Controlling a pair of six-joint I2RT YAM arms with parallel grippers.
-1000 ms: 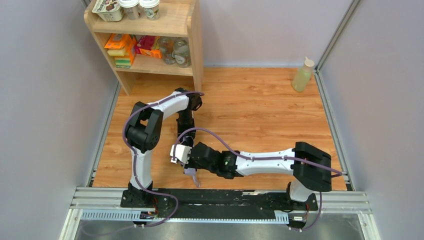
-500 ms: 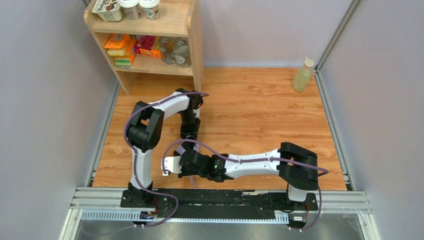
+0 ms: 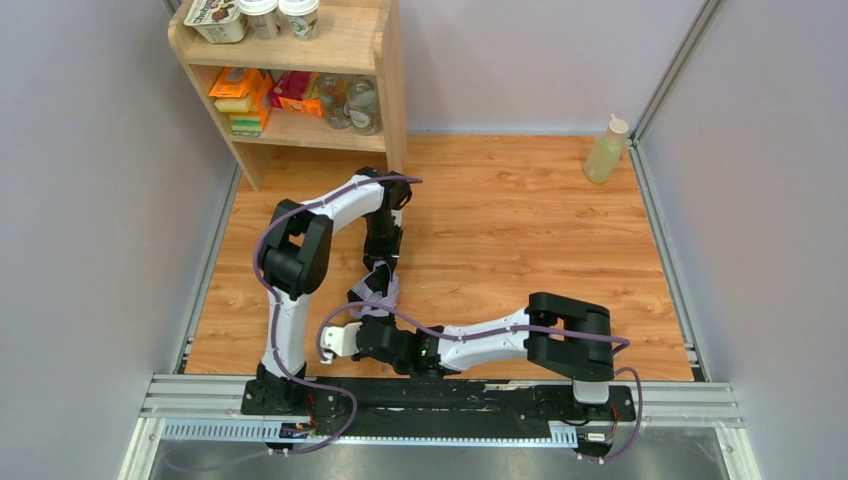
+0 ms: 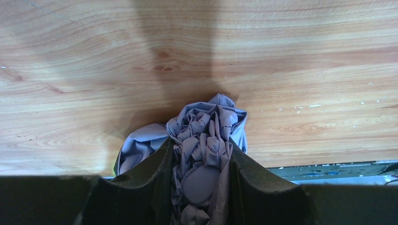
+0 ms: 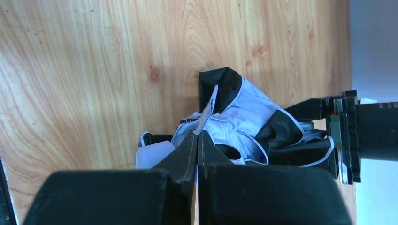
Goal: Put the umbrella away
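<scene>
The umbrella (image 4: pixel 206 122) sits clamped in our left gripper (image 4: pixel 199 145), our right gripper (image 5: pixel 198 136) pinched on its fabric edge; it lies before the shelf (image 3: pixel 350 40), long axis pointing away from it.

Matt, crumpled cloth umbrella (image 4: pixel 206 136) on a smooth, grained wooden table (image 4: pixel 291 56).

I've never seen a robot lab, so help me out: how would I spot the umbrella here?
Find the wooden table, then its near edge, where the left arm and right arm meet. The umbrella is the crumpled bundle pinched in the left tool: the only soft lilac cloth among hard black-and-white arm parts.
</scene>
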